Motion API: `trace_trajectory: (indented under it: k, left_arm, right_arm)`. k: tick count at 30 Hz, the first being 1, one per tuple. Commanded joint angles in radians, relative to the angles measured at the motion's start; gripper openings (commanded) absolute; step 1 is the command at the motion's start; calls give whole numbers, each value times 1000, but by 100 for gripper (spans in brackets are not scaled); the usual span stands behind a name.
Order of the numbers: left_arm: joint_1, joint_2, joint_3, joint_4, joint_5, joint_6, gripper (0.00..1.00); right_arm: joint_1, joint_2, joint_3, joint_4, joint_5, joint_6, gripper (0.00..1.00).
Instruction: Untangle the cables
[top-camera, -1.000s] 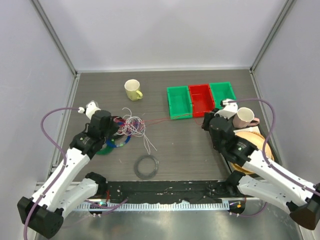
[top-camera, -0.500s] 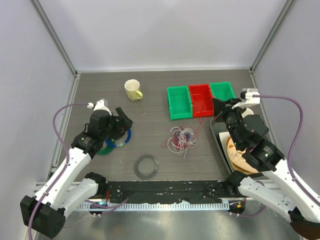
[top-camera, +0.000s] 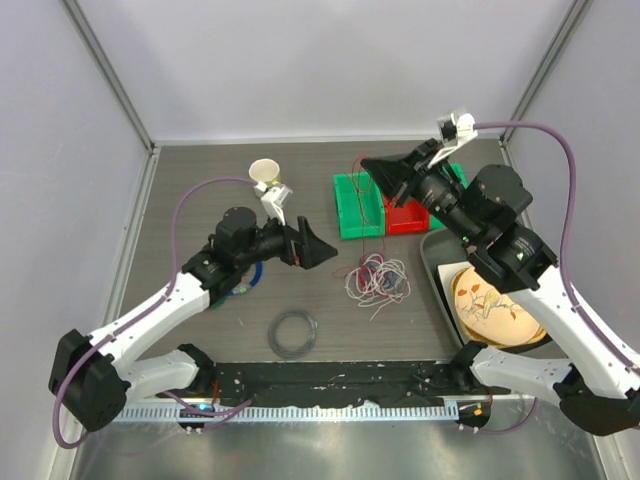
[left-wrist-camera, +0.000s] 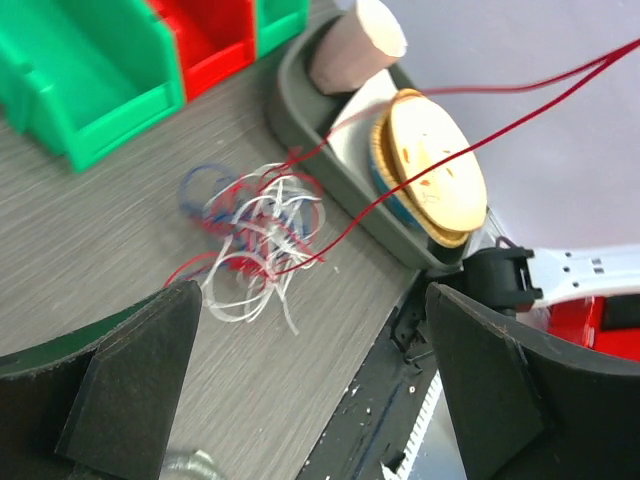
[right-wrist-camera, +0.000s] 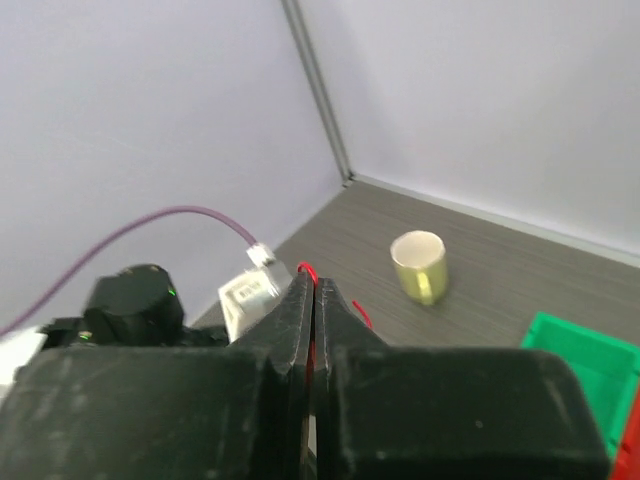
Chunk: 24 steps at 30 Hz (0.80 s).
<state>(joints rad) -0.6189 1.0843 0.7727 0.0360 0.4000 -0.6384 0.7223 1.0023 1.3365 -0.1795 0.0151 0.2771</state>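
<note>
The cables (top-camera: 378, 278) lie as a loose tangle of white, red and blue-purple wire on the table in front of the bins. From the tangle (left-wrist-camera: 255, 235) a red cable (top-camera: 360, 215) rises taut to my right gripper (top-camera: 368, 164), which is raised above the green bin and shut on it. In the right wrist view the red cable (right-wrist-camera: 306, 270) shows as a small loop at the tip of the closed gripper (right-wrist-camera: 309, 288). My left gripper (top-camera: 318, 250) hovers left of the tangle, open (left-wrist-camera: 310, 370), nothing between its fingers (left-wrist-camera: 130, 380).
A yellow mug (top-camera: 265, 180) stands at the back left. Green (top-camera: 357, 205), red (top-camera: 402, 200) and green (top-camera: 445, 180) bins sit at the back. A grey tray (top-camera: 437, 270) with a plate is on the right. A dark grey coiled ring (top-camera: 294, 333) lies near the front. Blue and green rings (top-camera: 240, 288) lie under the left arm.
My left gripper has opened, let go of the tangle and swung right. My right gripper rose toward the back with the red cable, dragging the tangle from left to centre right.
</note>
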Motion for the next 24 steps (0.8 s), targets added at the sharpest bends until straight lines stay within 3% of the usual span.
trace_trajectory:
  k: [1, 9, 15, 17, 20, 24]
  left_arm:
    - [-57, 42, 48, 198, 37, 40, 100]
    - [-113, 103, 66, 289, 7, 74, 100]
    - [-125, 181, 92, 228, -131, 117, 100]
    - [-125, 216, 92, 179, -168, 137, 94]
    - [-127, 247, 36, 148, -211, 117, 83]
    - [-127, 232, -154, 140, -300, 43, 83]
  right_arm:
    - [3, 50, 167, 72, -161, 50, 1]
    - [3, 162, 366, 86, -178, 103, 1]
    - [3, 202, 447, 132, -208, 169, 1]
    - [2, 208, 463, 130, -187, 175, 1]
    - [2, 208, 487, 109, -48, 159, 1]
    - [3, 214, 520, 94, 201, 84, 1]
